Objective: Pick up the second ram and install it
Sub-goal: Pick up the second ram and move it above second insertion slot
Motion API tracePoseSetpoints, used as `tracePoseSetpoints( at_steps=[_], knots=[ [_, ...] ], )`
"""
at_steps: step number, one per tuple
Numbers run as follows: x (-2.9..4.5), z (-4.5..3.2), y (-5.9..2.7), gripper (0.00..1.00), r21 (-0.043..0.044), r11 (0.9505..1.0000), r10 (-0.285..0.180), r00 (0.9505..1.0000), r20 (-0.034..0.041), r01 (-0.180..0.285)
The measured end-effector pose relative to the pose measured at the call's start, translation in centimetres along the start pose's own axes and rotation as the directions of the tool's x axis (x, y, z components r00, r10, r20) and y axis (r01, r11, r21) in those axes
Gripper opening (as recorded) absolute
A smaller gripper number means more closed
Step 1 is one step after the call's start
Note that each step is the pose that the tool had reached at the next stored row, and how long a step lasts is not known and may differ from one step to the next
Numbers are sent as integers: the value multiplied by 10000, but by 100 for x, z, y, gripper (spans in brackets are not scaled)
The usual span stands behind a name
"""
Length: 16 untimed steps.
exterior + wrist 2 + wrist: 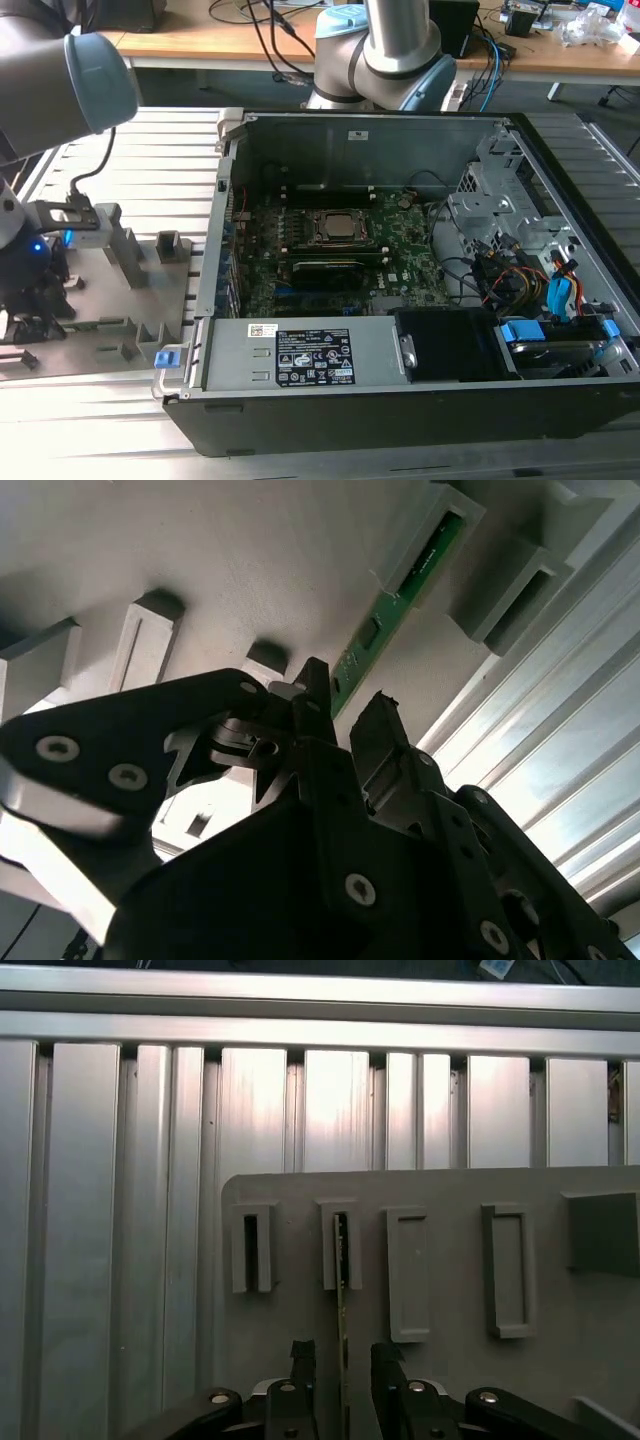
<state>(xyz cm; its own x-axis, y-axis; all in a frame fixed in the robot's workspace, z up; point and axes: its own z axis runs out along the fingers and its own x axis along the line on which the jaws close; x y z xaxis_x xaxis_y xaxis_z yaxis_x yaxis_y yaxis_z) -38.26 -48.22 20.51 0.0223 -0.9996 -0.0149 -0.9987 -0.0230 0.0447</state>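
Two black fingers [300, 1365] of my hand [343, 1372] stand one on each side of the second ram [342, 1290] in the first wrist view. They are parted to a moderate gap with space showing between each finger and the board, so I hold nothing yet. The ram stands on edge, seen as a thin line, its far end seated in a slotted post [328, 1245] of the grey fixture plate [460, 1260], which lies on the ribbed aluminium counter [110, 1210]. In the second wrist view the same stick shows its green face with small dark chips. It runs from that post toward my fingertips, where its near end passes behind one finger; I cannot tell how deep it sits between them. In the exterior view my arm [40, 60] bends low over the plate at the exterior view's left, and the open computer case [400, 425] with its motherboard [400, 268] lies well apart toward the exterior view's right. My worry is the closing: if one finger reaches the board before the other, it would shove the thin stick sideways and cock it in its slot. A bite on the very end alone could let it pivot, and a lift that is not straight could bind it in the post.
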Motion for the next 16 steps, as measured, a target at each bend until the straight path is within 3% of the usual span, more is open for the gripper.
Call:
tracePoseSetpoints(
  at_steps=[10,11,12,13,16],
  knots=[
    [-14,48,-51,36,0,10000,-24,10000,8,24],
    [-14,48,-52,35,0,10000,-24,10000,10,24],
    [-14,48,-51,22,0,10000,-24,10000,11,24],
    [-14,48,-51,16,0,10000,-24,10000,14,24],
    [-13,48,-51,14,0,10000,-24,10000,17,24]
  ],
)
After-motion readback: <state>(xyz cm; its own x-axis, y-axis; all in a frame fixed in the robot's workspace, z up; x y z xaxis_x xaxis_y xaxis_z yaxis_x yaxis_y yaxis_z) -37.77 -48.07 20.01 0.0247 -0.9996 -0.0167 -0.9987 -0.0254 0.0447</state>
